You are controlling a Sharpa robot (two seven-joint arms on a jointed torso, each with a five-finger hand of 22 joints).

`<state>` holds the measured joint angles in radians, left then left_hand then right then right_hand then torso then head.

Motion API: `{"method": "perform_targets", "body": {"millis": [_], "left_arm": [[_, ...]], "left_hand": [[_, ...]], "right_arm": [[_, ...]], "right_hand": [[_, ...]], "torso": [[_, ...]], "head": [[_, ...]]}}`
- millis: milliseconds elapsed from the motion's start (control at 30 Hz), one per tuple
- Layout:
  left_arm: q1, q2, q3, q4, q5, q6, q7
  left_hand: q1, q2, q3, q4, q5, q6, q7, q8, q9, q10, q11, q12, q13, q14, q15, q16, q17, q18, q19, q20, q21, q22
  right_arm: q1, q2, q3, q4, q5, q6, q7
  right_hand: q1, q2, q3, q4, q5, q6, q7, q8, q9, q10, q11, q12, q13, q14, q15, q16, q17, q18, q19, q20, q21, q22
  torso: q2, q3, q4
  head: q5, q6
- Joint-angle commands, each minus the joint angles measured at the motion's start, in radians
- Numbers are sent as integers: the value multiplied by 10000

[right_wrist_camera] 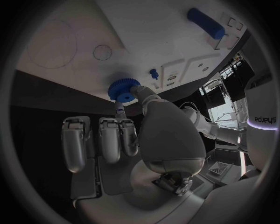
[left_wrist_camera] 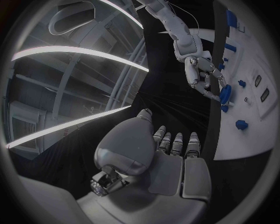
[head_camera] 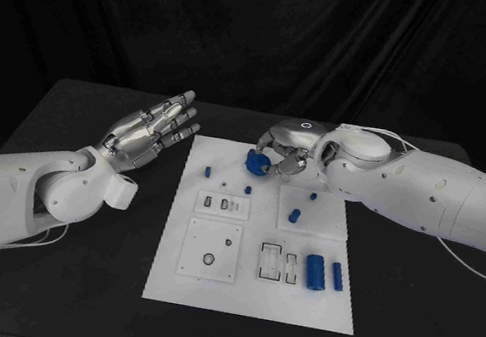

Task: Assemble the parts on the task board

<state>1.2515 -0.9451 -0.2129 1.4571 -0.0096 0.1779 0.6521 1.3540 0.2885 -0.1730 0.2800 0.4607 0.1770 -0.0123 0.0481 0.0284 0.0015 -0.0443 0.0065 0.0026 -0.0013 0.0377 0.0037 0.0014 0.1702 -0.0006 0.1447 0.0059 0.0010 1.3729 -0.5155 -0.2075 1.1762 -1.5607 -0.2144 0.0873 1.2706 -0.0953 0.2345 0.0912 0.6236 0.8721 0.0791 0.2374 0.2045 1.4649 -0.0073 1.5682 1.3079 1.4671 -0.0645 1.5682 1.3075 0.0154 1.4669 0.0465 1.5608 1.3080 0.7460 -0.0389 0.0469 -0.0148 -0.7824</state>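
The white task board lies in the middle of the black table. My right hand hovers over the board's far edge and pinches a blue gear between thumb and a finger. The right wrist view shows the gear at the tips of my right hand, just above the board. My left hand floats off the board's far left corner, fingers straight and apart, holding nothing. From the left wrist view, my left hand is flat, and the right hand carries the gear.
Small blue pegs stand in the board's far half. A thick blue cylinder and a thinner one lie near its right edge, beside rectangular slots. A plate with round holes sits at the board's left.
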Motion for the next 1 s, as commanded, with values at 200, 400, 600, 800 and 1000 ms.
{"method": "perform_targets", "body": {"millis": [200, 400, 600, 800, 1000], "left_arm": [[-8, 79, 9, -41, -24, 133, 87], [-8, 126, 9, -74, -24, 139, 74], [-8, 164, 9, -101, -24, 147, 42], [-8, 226, 9, -142, -24, 174, -2], [-8, 252, 9, -162, -24, 194, -22]], "left_hand": [[110, 22, 49, 5, 69, 24, 43, 37, 11, -4, 59, -22, -8, 13, 77, -37, -14, 50, 6, 61, -59, -10], [116, 19, 62, 3, 79, 25, 46, 39, 11, -3, 65, -19, -7, 13, 81, -37, -14, 51, 6, 66, -59, -10], [116, 19, 62, 3, 79, 25, 46, 39, 11, -3, 65, -19, -7, 13, 81, -37, -14, 51, 6, 66, -59, -10], [121, 19, 74, 2, 87, 18, 50, 39, 10, -3, 72, -19, -8, 13, 83, -37, -14, 51, 6, 69, -59, -10], [122, 19, 77, 2, 89, 19, 52, 39, 10, -3, 74, -20, -8, 13, 83, -37, -14, 51, 6, 70, -59, -10]], "right_arm": [[-16, 374, 7, -421, 73, 142, 73], [-18, 561, 7, -563, 74, 233, 79], [-35, 687, 7, -641, 75, 371, 83], [-76, 796, 7, -674, 75, 445, 124], [-92, 848, 7, -664, 75, 491, 130]], "right_hand": [[-127, 21, 113, 4, 19, 64, 45, 1356, 2597, 1059, 96, 26, 2629, 1037, 52, 26, 2633, -131, 989, 38, 32, 2585], [-138, 14, 154, 8, -14, 43, 63, 1275, 2571, 1059, 108, 26, 2629, 1037, 64, 26, 2633, -129, 985, 51, 28, 2582], [-166, -8, 231, 14, -96, -21, 102, 1089, 2510, 1059, 127, 26, 2629, 1037, 82, 26, 2633, -121, 966, 71, 3, 2568], [-209, -33, 307, 28, -195, -78, 151, 863, 2431, 1059, 157, 26, 2629, 1037, 110, 26, 2633, -114, 951, 100, -18, 2557], [-246, -61, 368, 36, -295, -135, 174, 648, 2350, 1059, 153, 26, 2629, 1037, 116, 26, 2633, -108, 938, 114, -35, 2548]], "torso": [[5, 1, -10], [7, -1, -3], [0, 3, -19], [0, 7, -17], [-3, 8, -22]], "head": [[19, -35], [1, -59], [8, -70], [36, -117], [40, -127]]}}
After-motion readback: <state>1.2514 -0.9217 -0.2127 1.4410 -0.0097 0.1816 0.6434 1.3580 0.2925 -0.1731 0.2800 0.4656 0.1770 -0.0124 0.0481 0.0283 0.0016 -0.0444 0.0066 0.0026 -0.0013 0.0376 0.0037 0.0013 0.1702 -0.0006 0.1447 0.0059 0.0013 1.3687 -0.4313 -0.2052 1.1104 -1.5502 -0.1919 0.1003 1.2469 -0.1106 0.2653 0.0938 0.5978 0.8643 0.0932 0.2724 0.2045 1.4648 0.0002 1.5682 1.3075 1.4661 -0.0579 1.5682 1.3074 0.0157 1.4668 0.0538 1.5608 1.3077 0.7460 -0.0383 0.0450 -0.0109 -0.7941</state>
